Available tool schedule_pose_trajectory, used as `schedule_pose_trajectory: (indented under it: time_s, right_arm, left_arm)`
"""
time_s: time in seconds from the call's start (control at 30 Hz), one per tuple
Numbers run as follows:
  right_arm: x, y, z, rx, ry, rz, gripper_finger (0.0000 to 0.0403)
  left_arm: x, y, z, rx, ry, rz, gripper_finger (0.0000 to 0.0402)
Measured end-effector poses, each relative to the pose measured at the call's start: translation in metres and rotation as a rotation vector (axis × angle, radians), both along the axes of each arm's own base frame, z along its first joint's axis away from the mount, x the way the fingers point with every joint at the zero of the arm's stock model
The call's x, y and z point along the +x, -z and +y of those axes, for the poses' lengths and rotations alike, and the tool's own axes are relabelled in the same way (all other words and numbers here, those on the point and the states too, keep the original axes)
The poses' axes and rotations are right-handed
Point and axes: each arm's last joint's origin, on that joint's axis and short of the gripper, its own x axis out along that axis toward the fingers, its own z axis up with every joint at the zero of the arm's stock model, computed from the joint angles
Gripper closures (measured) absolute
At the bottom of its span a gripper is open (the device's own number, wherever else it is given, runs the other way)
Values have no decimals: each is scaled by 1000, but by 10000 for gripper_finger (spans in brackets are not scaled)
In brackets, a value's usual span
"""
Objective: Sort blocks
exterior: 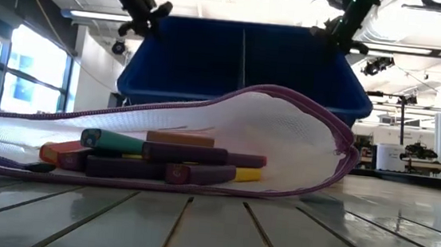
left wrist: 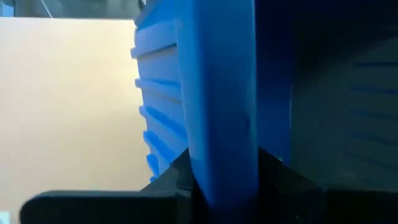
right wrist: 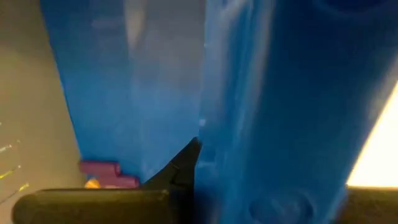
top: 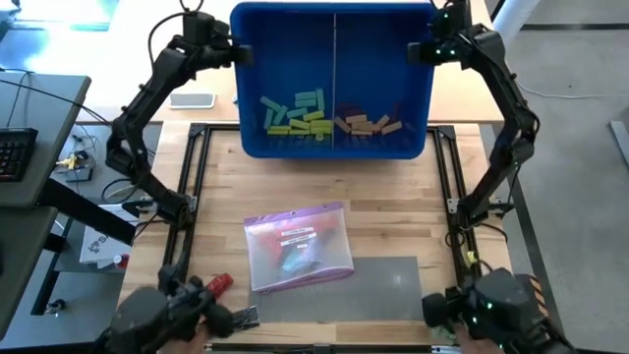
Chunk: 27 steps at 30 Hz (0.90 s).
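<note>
A blue bin [top: 334, 79] with a middle divider is held up over the far side of the table, tipped toward the near side. Yellow-green and teal blocks [top: 297, 113] lie in its left half and tan and purple blocks [top: 369, 121] in its right half, all heaped against the near wall. My left gripper [top: 236, 51] is shut on the bin's left rim and my right gripper [top: 425, 51] on its right rim. Nearer, a clear purple-edged pouch [top: 298, 246] lies flat on a grey mat [top: 383, 285]. In the low view the pouch [exterior: 203, 138] holds several blocks. My left gripper pinches the bin's left rim [left wrist: 221, 124] near its far corner, one finger [left wrist: 273, 168] inside the wall and one [left wrist: 177, 177] outside. It slants down from the table's left side. In the low view the pouch hides the bin's underside. My right gripper pinches the bin's right rim [right wrist: 230, 124] near the far corner, coming slanting down from the table's right side. One finger [right wrist: 186, 162] shows against the wall; the other is hidden behind the rim.
A red cylindrical tool [top: 218, 283] lies at the near left beside the mat. A black metal frame [top: 197, 177] borders the wooden table top. A phone [top: 193, 99] lies left of the bin. A desk with a keyboard [top: 15, 152] stands beyond the left edge.
</note>
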Motion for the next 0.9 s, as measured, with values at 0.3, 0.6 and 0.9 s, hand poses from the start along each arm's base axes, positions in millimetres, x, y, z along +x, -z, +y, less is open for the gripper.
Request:
schedule_pose_trajectory:
  time_s: [0.3, 0.6, 0.9]
  right_arm:
    - [15, -10, 34, 25, -80, 28, 344]
    - [14, -21, 47, -41, -143, 58, 342]
    - [35, 16, 72, -141, -191, -4, 341]
  left_arm:
    - [-3, -14, -56, -91, 33, 118, 345]
    - [-6, -15, -82, -113, 67, 150, 339]
    - [-12, -20, -109, -111, 29, 262, 339]
